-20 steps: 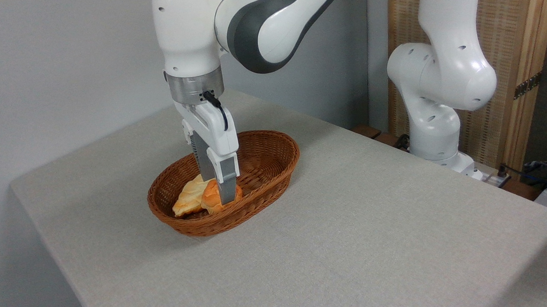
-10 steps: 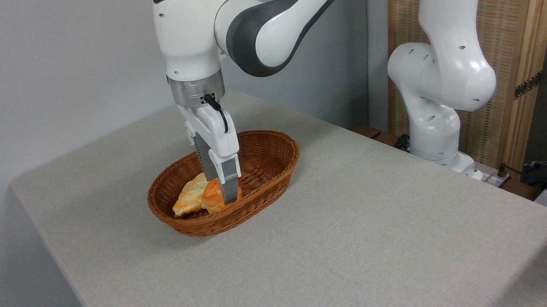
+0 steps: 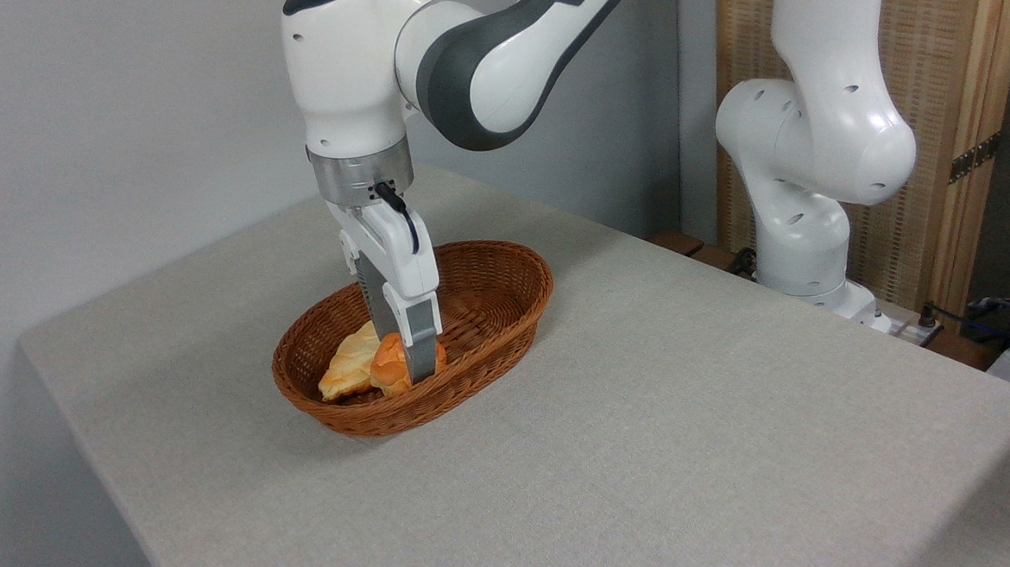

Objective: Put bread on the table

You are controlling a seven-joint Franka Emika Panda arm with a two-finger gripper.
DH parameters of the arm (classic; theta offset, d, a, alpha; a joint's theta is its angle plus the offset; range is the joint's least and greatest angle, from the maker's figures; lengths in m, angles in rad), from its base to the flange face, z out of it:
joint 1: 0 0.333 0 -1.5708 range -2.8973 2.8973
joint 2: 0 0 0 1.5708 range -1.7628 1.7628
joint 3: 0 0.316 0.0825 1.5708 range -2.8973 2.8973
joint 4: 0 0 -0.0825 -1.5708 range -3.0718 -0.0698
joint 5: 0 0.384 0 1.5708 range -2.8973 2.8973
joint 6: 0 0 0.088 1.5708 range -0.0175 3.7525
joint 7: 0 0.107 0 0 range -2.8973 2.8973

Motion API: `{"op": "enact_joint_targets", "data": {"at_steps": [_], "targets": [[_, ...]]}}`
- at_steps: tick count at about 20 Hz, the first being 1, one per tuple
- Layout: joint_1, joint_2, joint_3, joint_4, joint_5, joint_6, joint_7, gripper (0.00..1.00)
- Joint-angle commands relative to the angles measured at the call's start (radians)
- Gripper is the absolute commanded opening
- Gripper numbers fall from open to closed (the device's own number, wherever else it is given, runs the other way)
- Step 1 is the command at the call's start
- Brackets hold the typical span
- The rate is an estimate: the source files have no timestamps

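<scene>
The bread (image 3: 389,372), a small orange-brown bun, lies in the near-left end of a brown wicker basket (image 3: 508,262) on the grey-beige table (image 3: 668,422). My gripper (image 3: 404,363) points straight down into the basket and stands open. Its near finger (image 3: 422,348) covers the bun's right side, and the far finger goes down behind the bun, so the bun sits between them. The bun rests low in the basket, touching a paler loaf.
A paler yellowish braided loaf (image 3: 347,367) lies just left of the bun in the basket. The arm's white base (image 3: 801,242) stands off the table's far right edge, before a wooden screen. Cables and clutter lie at far right.
The gripper has sunk a little deeper into the basket around the bun and shifted slightly left. The bun and the loaf have not moved.
</scene>
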Motion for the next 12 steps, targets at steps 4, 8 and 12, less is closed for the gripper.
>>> {"op": "enact_joint_targets", "data": {"at_steps": [4,8,12], "targets": [[-0.007,-0.002,0.006,-0.009,0.007,0.024,0.014,0.47],[-0.007,-0.002,0.006,-0.009,0.005,0.022,0.014,0.46],[-0.007,-0.002,0.006,-0.009,0.005,0.022,0.012,0.48]]}}
